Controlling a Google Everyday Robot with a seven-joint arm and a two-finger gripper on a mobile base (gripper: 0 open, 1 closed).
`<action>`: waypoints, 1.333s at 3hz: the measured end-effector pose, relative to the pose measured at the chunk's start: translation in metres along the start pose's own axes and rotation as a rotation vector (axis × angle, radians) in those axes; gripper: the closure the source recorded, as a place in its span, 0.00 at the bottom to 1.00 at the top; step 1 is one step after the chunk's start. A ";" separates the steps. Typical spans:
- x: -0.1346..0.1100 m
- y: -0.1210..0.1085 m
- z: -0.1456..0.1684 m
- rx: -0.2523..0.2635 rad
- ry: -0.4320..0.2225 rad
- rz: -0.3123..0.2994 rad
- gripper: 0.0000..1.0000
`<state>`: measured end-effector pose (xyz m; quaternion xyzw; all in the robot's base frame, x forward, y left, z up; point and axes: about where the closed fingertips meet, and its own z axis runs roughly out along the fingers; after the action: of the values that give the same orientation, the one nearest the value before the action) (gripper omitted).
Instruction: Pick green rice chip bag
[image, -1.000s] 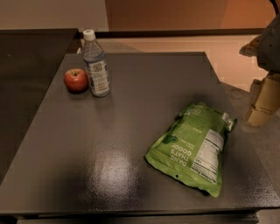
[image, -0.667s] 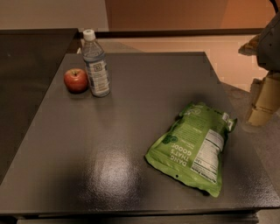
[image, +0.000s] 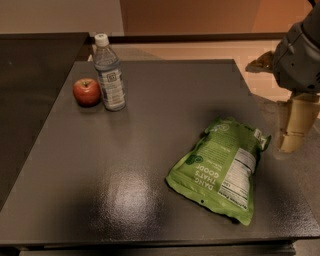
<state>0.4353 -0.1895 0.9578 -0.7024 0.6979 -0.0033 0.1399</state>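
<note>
The green rice chip bag (image: 220, 167) lies flat on the dark table (image: 150, 150), right of centre and near the front edge. Its white lettering and white nutrition label face up. My gripper (image: 295, 125) hangs at the right edge of the camera view, just beyond the table's right side and to the right of the bag's top corner. It is apart from the bag and holds nothing. The grey arm body (image: 300, 55) sits above it.
A clear water bottle (image: 110, 75) with a white cap stands upright at the table's back left. A red apple (image: 86, 91) sits just left of it. A second dark surface (image: 30, 90) adjoins on the left. Light floor lies behind.
</note>
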 end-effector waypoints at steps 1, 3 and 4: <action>-0.011 0.009 0.015 -0.046 -0.025 -0.163 0.00; -0.024 0.034 0.050 -0.124 -0.022 -0.400 0.00; -0.024 0.043 0.071 -0.167 -0.016 -0.450 0.00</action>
<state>0.4070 -0.1520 0.8858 -0.8493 0.5206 0.0290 0.0825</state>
